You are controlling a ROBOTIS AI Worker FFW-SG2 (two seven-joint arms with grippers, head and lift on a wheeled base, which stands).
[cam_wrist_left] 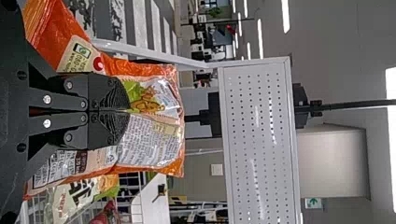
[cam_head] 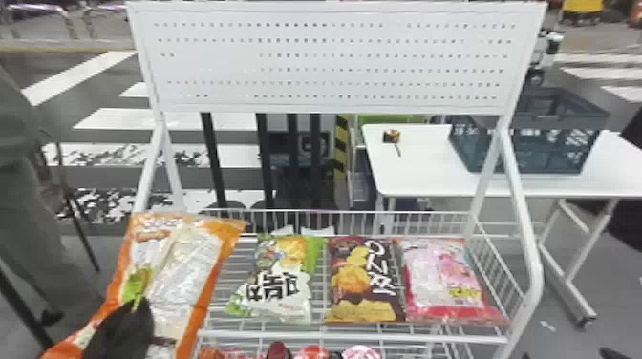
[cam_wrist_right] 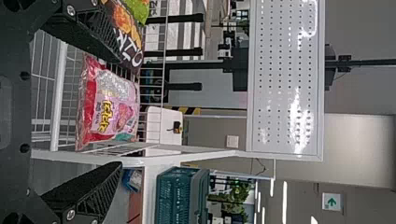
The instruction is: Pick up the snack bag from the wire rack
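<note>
Pinching the orange snack bag [cam_head: 191, 267] by its printed side, my left gripper [cam_head: 125, 329] has its two fingers drawn together on it, and I have the bag tilted at the near left of the wire rack [cam_head: 353, 338]. To its right, a green-and-white bag [cam_head: 286, 272], a dark bag [cam_head: 353, 281] and a pink bag [cam_head: 444, 281] lie in a row on the rack. My right gripper [cam_wrist_right: 119, 112] faces the rack's right side, fingers spread wide.
</note>
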